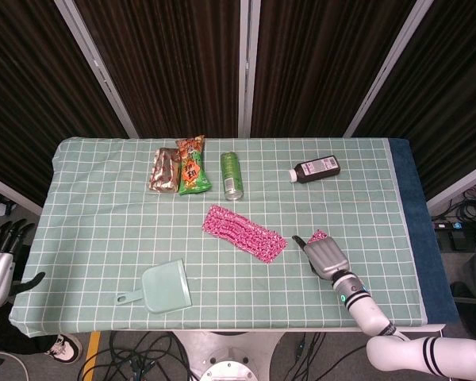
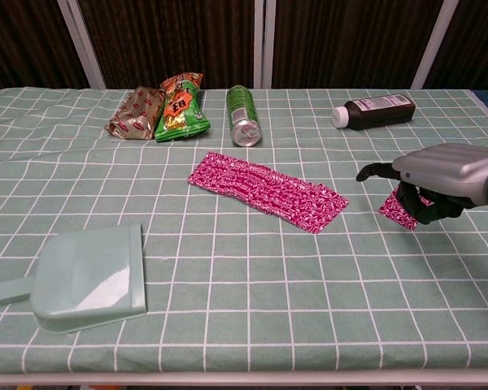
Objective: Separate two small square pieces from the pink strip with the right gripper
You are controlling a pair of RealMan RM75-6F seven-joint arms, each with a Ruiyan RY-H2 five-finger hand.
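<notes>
The pink patterned strip point(image 1: 244, 232) point(image 2: 267, 191) lies flat and slanted at the middle of the green checked tablecloth. To its right, apart from it, a small pink piece point(image 1: 317, 236) point(image 2: 397, 211) shows under my right hand point(image 1: 327, 256) point(image 2: 443, 177). The hand's fingers curl down around that piece and grip it just above or on the cloth; I cannot tell which. My left hand point(image 1: 0, 255) hangs off the table's left edge, fingers apart and holding nothing; only the head view shows it.
A pale green dustpan point(image 1: 166, 287) point(image 2: 85, 278) lies front left. Along the back stand two snack bags point(image 1: 178, 167) point(image 2: 159, 106), a green can point(image 1: 232, 175) point(image 2: 244, 115) on its side and a dark brown bottle point(image 1: 316, 169) point(image 2: 378, 111).
</notes>
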